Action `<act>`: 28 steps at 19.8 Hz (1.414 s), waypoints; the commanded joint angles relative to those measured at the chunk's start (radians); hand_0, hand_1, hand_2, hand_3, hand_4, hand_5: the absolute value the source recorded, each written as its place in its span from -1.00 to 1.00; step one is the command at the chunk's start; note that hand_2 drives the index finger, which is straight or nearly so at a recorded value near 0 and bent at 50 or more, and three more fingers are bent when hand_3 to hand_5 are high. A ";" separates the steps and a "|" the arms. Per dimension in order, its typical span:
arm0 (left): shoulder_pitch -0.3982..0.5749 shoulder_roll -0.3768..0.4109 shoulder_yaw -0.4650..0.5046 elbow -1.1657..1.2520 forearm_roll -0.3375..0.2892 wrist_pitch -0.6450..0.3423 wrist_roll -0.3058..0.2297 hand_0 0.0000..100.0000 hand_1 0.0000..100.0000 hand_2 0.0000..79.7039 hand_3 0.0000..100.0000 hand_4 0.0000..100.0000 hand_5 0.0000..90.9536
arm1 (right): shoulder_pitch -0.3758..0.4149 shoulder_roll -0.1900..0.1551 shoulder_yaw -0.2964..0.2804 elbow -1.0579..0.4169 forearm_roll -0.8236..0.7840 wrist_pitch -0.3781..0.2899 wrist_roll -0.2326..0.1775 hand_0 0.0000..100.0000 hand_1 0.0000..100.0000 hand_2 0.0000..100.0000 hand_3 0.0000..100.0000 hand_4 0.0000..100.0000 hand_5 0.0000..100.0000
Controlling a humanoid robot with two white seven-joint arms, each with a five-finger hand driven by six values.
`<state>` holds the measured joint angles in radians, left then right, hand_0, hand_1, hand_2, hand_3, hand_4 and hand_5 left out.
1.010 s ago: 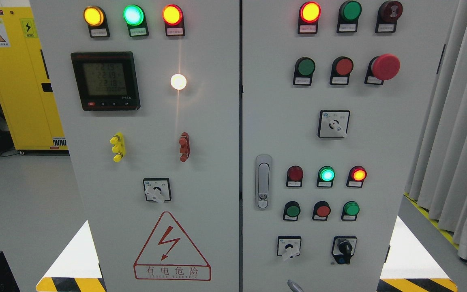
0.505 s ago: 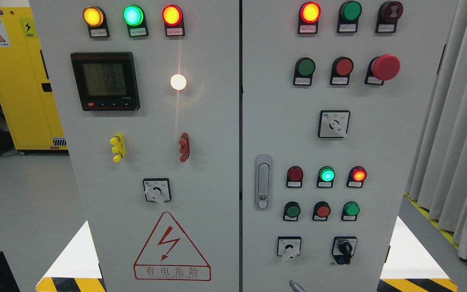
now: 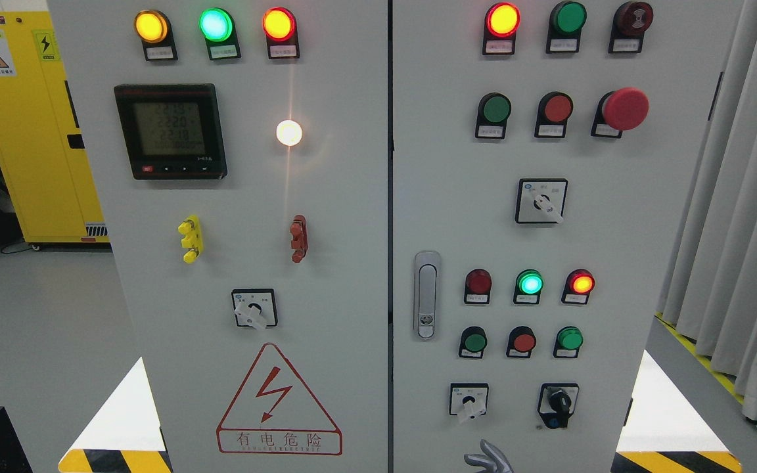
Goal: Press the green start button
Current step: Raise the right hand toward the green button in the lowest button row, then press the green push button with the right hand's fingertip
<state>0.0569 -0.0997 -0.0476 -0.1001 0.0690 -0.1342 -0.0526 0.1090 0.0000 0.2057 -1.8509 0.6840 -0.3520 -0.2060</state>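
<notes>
Fingers point(image 3: 489, 458) of a hand at bottom edge, below green button point(image 3: 475, 341).

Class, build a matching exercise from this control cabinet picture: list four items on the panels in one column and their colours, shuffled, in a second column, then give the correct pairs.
Column 1:
1. mushroom button
2. terminal block on the left door
3. door latch
4. lit lamp in the lower right group

Column 2:
A. green
B. silver
C. red
D. yellow

Pairs: 1-C, 2-D, 3-B, 4-A
</notes>
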 commanded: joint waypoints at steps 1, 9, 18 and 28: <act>0.000 0.000 0.000 0.000 0.000 0.001 0.000 -0.76 0.11 -1.00 -1.00 -1.00 -1.00 | -0.107 -0.009 -0.150 -0.013 0.371 -0.002 0.031 0.32 0.80 -1.00 0.78 0.99 1.00; 0.000 0.000 0.000 -0.001 0.000 0.001 0.000 -0.76 0.11 -1.00 -1.00 -1.00 -1.00 | -0.218 -0.009 -0.158 0.021 0.493 0.011 0.091 0.36 0.87 -1.00 0.91 1.00 1.00; 0.000 0.000 0.000 0.000 0.000 0.001 0.000 -0.76 0.11 -1.00 -1.00 -1.00 -1.00 | -0.311 -0.012 -0.158 0.105 0.493 0.011 0.111 0.61 0.94 -1.00 0.90 1.00 1.00; 0.000 0.000 0.000 -0.001 0.000 0.001 0.000 -0.76 0.11 -1.00 -1.00 -1.00 -1.00 | -0.331 -0.012 -0.161 0.145 0.485 0.034 0.131 0.69 0.95 -1.00 0.87 1.00 1.00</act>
<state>0.0570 -0.0997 -0.0476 -0.1002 0.0690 -0.1342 -0.0526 -0.2034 0.0000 0.0599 -1.7559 1.1699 -0.3243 -0.0755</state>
